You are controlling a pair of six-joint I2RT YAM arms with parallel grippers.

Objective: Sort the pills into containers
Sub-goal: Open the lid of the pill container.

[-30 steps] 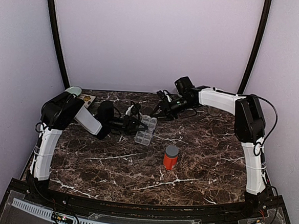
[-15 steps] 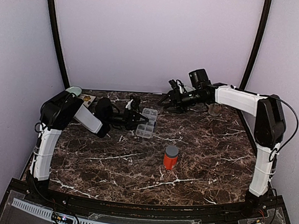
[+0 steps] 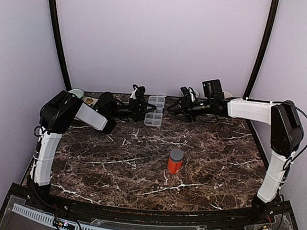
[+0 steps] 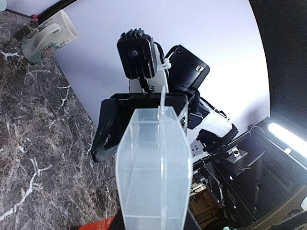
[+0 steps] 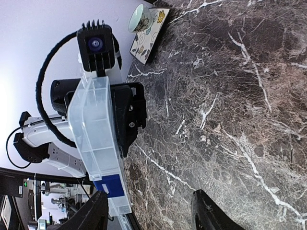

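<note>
Box (image 3: pixel 155 111) hung off the table (image 3: pixel 139 166), clamped by the left pincer (image 3: pixel 143 112), likely so the open right pincer (image 3: pixel 172 107) could reach it.

The organiser box (image 3: pixel 155 110) is at upper centre, between left gripper (image 3: pixel 142 110) and right gripper (image 3: pixel 172 108); the bottle (image 3: pixel 175 162) stands below, mid-frame.

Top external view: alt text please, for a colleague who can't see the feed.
The left gripper holds the clear compartment box in the air over the far side of the marble table, while the right gripper, jaws open, points at it from the right. An orange bottle with a grey cap stands upright near the table's middle.
</note>
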